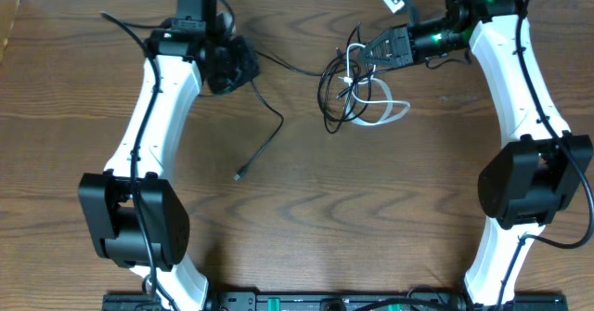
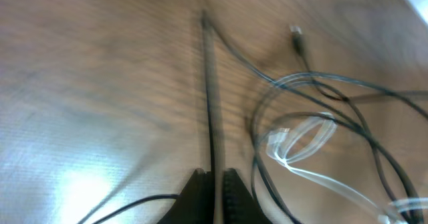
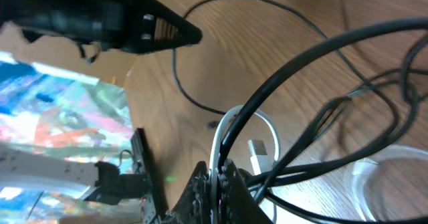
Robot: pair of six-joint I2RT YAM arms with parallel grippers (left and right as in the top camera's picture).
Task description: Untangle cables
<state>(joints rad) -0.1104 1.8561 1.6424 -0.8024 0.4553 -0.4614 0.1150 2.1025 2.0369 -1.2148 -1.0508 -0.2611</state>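
Cables [image 1: 353,93] hang in a messy tangle above the table [image 1: 371,218], close to the right arm. The right gripper [image 3: 217,180] is squeezed tight on them, with the white cable [image 3: 257,150] and a black loop between its fingers. One long black cable [image 2: 211,83] runs from the tangle to the left gripper [image 2: 215,187], which pinches it. Its small plug [image 1: 241,174] lies on the wood, well apart from the tangle.

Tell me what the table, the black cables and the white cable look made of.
The table: wood or wood-look laminate, visible grain, slight sheen.
The black cables: likely rubber or plastic sheathing, dull sheen, bending freely.
The white cable: probably plastic jacket, smooth, glossy, in loops.
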